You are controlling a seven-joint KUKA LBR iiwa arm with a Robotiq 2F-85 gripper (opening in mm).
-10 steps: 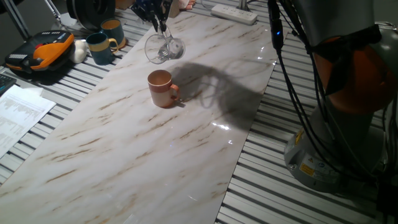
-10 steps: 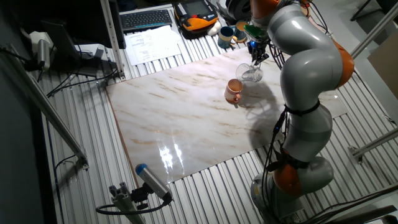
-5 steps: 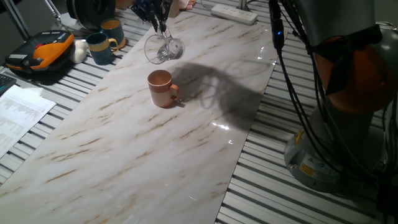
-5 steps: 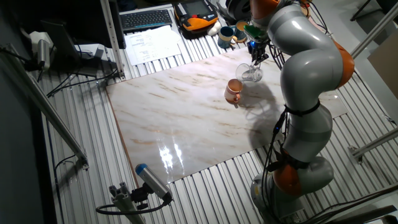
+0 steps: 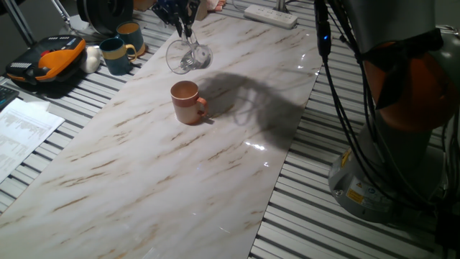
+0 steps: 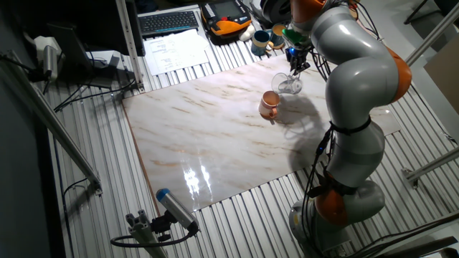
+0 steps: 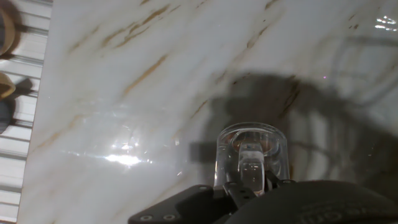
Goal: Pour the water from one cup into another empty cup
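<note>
My gripper (image 5: pixel 184 27) is shut on the clear glass cup (image 5: pixel 188 56), which hangs tilted on its side above the marble board. Its mouth faces sideways, to the left, and the terracotta cup (image 5: pixel 187 101) stands upright just in front of it. From the other side the glass cup (image 6: pixel 288 84) hangs under the gripper (image 6: pixel 296 66), close beside the terracotta cup (image 6: pixel 270 104). In the hand view the glass cup (image 7: pixel 251 148) sits between the fingers (image 7: pixel 252 173). I cannot make out the water in any view.
A dark teal mug and a tan one stand off the board's far left corner, next to an orange and black device (image 5: pixel 47 61). A power strip (image 5: pixel 271 16) lies at the far edge. Papers (image 5: pixel 21 129) lie left. The arm's base (image 5: pixel 388 173) stands right.
</note>
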